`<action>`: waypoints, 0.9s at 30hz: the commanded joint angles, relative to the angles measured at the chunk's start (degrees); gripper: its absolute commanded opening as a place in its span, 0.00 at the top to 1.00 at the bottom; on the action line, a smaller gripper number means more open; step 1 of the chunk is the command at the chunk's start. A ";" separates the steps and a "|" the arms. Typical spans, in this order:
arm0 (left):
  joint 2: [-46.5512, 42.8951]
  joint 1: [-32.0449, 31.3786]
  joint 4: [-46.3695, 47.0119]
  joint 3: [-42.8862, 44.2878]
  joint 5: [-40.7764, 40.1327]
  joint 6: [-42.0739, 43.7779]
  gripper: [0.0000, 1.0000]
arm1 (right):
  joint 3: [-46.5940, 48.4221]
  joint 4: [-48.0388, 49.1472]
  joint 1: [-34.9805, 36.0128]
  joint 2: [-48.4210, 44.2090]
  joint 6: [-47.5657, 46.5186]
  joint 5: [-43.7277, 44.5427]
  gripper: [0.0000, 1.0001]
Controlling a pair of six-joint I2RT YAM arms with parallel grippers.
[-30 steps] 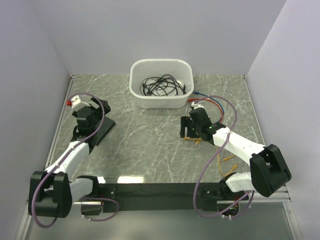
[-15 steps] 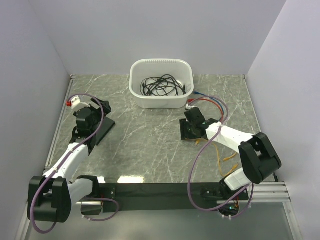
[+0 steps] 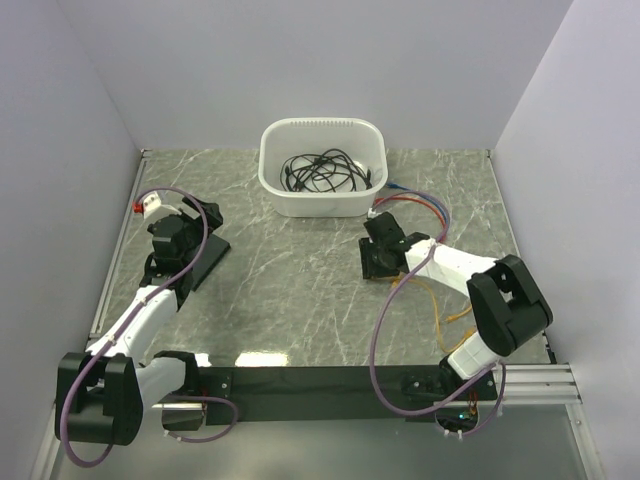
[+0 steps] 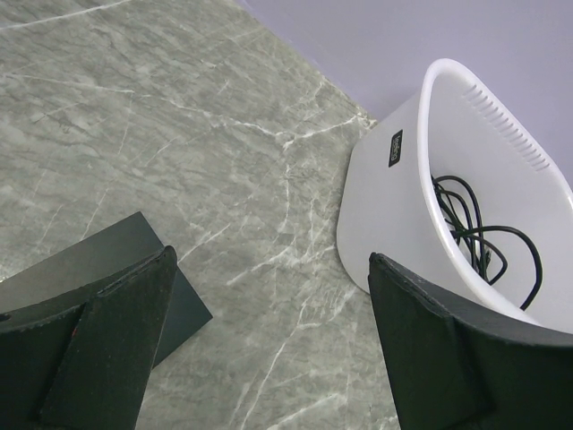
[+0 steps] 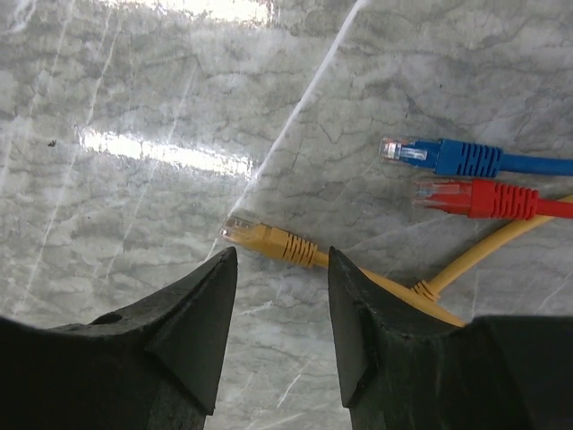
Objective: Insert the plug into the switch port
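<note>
The clear plastic plug on a yellow cable [image 5: 240, 230] lies loose on the grey marbled bench [image 5: 134, 90]. It sits just ahead of the right hand [image 5: 279, 269], whose two black fingers are partly open with nothing between them, one on either side of the yellow lead. Just beyond it lie a blue-booted plug [image 5: 398, 150] and a red-booted plug [image 5: 439, 193], side by side and also loose.

The flat matte black switch box [image 3: 205, 262] lies well apart from the plug, at the bench's left side. There the left hand [image 4: 269, 269] hangs over it, spread and also holding nothing. Its row of sockets cannot be made out in any view. Beyond stands a white plastic tub [image 4: 385, 215] holding a tangle of black cables [image 4: 474, 233].

As I judge it, the task has barely begun. No plug is gripped, and picking it up, carrying it across to the box and pushing it into a port all remain.

Compared with a second ago, the right arm has folded its elbow in toward the middle. Its hand has come down a little and settled over the cable ends. The left arm and the box look unchanged.
</note>
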 commanded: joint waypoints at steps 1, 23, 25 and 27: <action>-1.21 -0.32 1.06 0.01 0.61 -0.29 0.06 | 3.56 -1.52 0.48 1.51 -0.74 1.26 0.47; -2.17 -0.32 0.35 -0.08 -0.18 0.24 0.06 | 2.25 -5.83 2.33 0.55 0.14 0.39 0.62; -2.61 -0.32 0.00 0.01 -0.18 0.24 0.06 | 2.60 -6.27 2.50 0.55 -0.04 -0.75 0.63; -2.88 -0.41 -0.44 0.10 -0.18 0.15 0.07 | 3.04 -7.06 2.59 1.51 -0.21 -1.20 0.64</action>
